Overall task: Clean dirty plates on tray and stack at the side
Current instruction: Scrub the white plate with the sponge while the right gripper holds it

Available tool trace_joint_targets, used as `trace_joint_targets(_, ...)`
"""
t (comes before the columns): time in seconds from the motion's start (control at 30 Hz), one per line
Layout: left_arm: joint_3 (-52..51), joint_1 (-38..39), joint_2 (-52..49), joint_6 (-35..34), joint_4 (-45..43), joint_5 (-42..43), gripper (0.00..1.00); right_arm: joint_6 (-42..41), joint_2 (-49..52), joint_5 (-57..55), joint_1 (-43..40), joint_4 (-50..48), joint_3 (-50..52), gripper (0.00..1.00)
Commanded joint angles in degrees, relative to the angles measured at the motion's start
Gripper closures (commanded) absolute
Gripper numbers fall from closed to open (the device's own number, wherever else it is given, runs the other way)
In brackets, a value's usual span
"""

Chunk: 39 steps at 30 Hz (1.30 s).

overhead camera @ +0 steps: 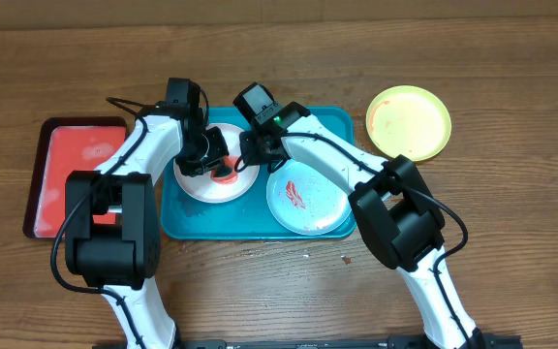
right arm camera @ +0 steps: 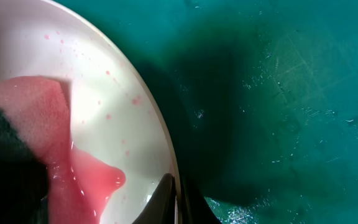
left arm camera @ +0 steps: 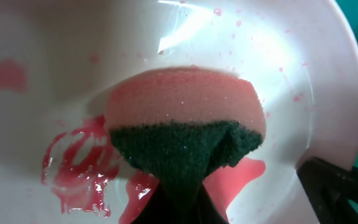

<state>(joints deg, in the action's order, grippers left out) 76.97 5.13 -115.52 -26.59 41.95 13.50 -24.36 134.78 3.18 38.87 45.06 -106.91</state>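
Note:
A white plate (overhead camera: 194, 186) with a red smear lies at the left of the teal tray (overhead camera: 332, 121). My left gripper (overhead camera: 211, 160) is shut on a pink and green sponge (left arm camera: 185, 106) and presses it onto the white plate (left arm camera: 278, 74), beside wet red smears (left arm camera: 79, 168). My right gripper (overhead camera: 250, 155) is shut on the white plate's rim (right arm camera: 178, 199), with one finger inside the plate (right arm camera: 104, 81) and one outside over the tray (right arm camera: 278, 93). A light blue-green plate (overhead camera: 303, 199) with a red smear lies at the tray's right. A yellow-green plate (overhead camera: 410, 121) lies on the table beyond the tray.
A smaller red tray (overhead camera: 76, 174) with a dark rim stands left of the teal tray. Both arms cross over the teal tray's back half. The wooden table (overhead camera: 511, 242) surrounds everything.

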Motion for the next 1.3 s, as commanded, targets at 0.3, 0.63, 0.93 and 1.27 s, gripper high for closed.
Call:
trace_joint_targets(0.3,4.76,-2.69,-3.69,3.91,12.85,-23.08,0.94,0.76,1.75,-2.05,-0.11,1.53,1.90,0.96)
trace_joint_targets(0.63,9.20,-2.29,-4.96,3.89,7.63,-4.59,0.92,0.76,1.75,-2.03,-0.11,1.53,1.90,0.96)
trace_joint_targets(0.93,9.18,-1.36,-12.85,3.28,5.22,11.61,0.89,0.76,1.75,-2.03,-0.11,1.14,1.90,0.96)
trace_joint_targets(1.27,15.13,-5.70,-13.27,10.67,17.84,11.76,0.96,0.79,1.75,-2.03,-0.11,1.27,1.90,0.96)
